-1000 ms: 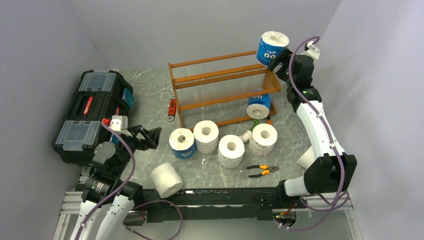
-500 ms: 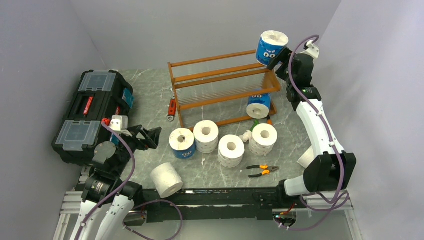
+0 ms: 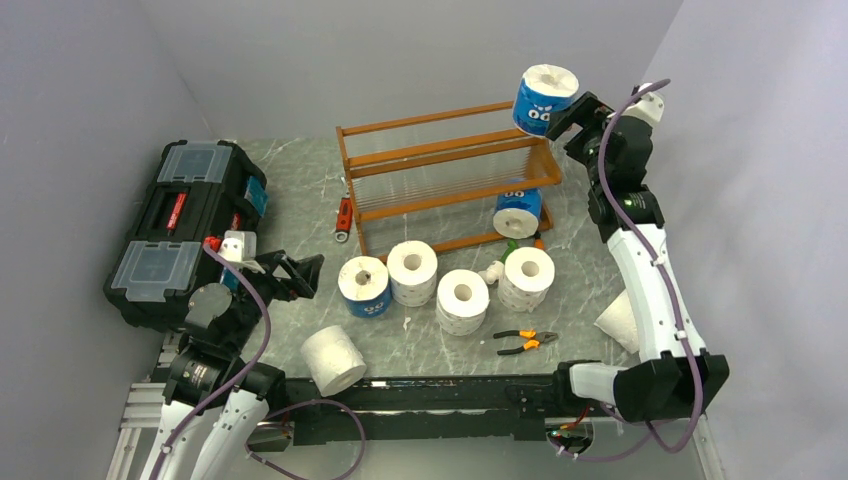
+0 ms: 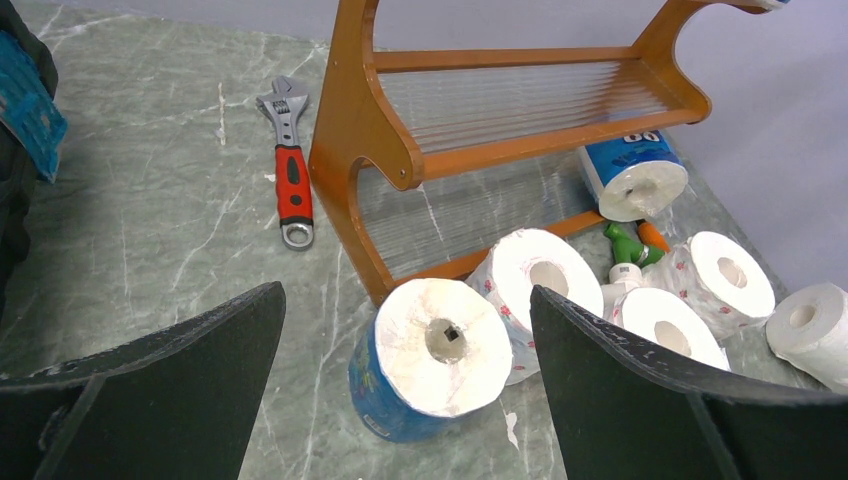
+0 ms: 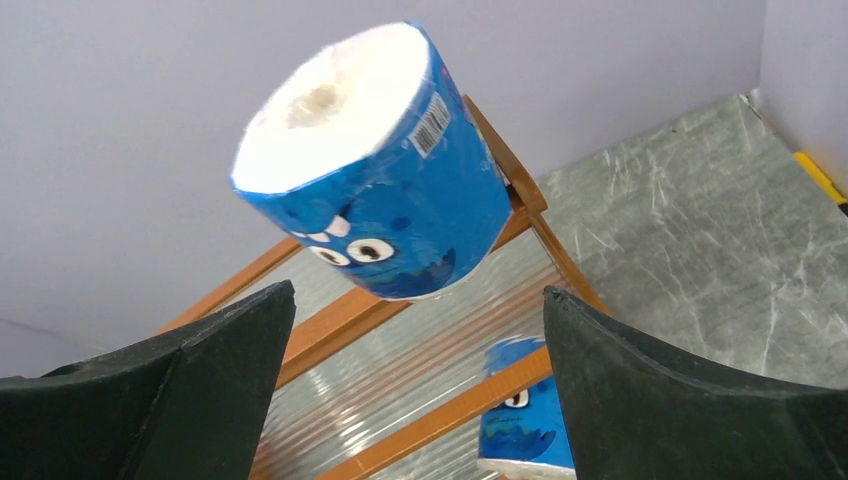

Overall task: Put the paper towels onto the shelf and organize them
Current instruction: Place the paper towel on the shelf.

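Note:
A blue-wrapped paper towel roll (image 3: 545, 98) sits tilted on the right end of the top tier of the orange-brown shelf (image 3: 440, 160). It is in the upper middle of the right wrist view (image 5: 380, 170). My right gripper (image 3: 580, 115) is open and empty just right of it, not touching it (image 5: 415, 300). A second blue roll (image 3: 517, 212) lies on the bottom tier. A third blue roll (image 3: 364, 286) stands on the table with white rolls (image 3: 412, 270) (image 3: 463, 300) (image 3: 527, 277) beside it. My left gripper (image 3: 300, 275) is open and empty, facing the third blue roll (image 4: 440, 355).
A black toolbox (image 3: 185, 225) stands at the left. A red wrench (image 3: 343, 220) lies left of the shelf. Pliers (image 3: 525, 342) lie near the front. A green-and-white tool (image 3: 500, 262) lies among the rolls. White rolls lie at the front (image 3: 333, 359) and far right (image 3: 620, 320).
My right arm has drawn back to the right, away from the blue roll, which stays on the top tier. The left arm has not moved.

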